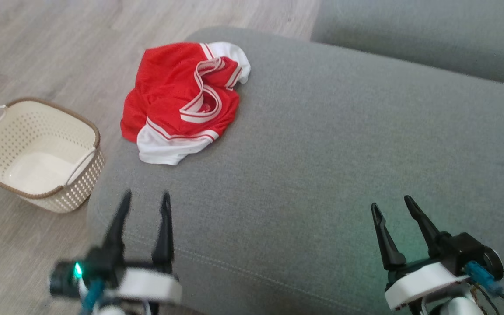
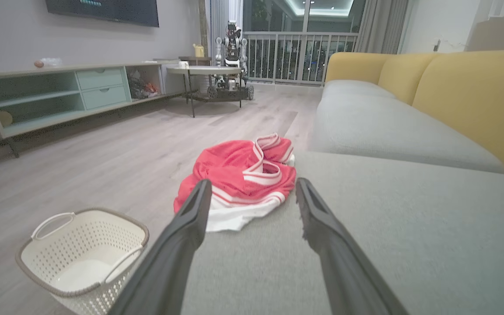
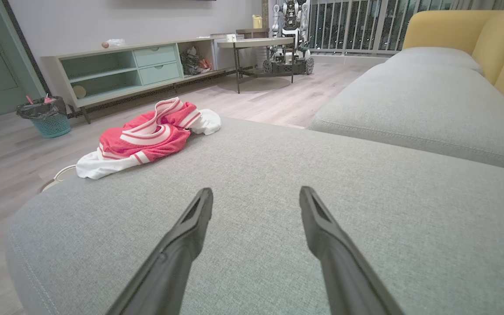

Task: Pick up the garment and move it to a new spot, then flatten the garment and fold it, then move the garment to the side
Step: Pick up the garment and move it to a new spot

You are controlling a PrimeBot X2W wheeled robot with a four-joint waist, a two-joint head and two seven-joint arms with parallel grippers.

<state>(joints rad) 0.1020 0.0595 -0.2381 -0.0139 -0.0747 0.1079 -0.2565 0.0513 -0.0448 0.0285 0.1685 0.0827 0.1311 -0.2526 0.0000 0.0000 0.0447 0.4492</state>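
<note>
A crumpled red garment with white trim lies bunched at the far left edge of the grey sofa cushion. In the left wrist view the garment sits just beyond my fingertips; in the right wrist view the garment lies far to the upper left. My left gripper hovers open over the cushion's near left corner, a short way short of the cloth, holding nothing. Over the near right part of the cushion my right gripper stands open and empty, far from the garment.
A cream perforated basket with handles stands on the wooden floor left of the cushion, seen too as the basket. A second grey cushion adjoins at the back right. Yellow backrests, a low cabinet, a side table and another robot stand farther off.
</note>
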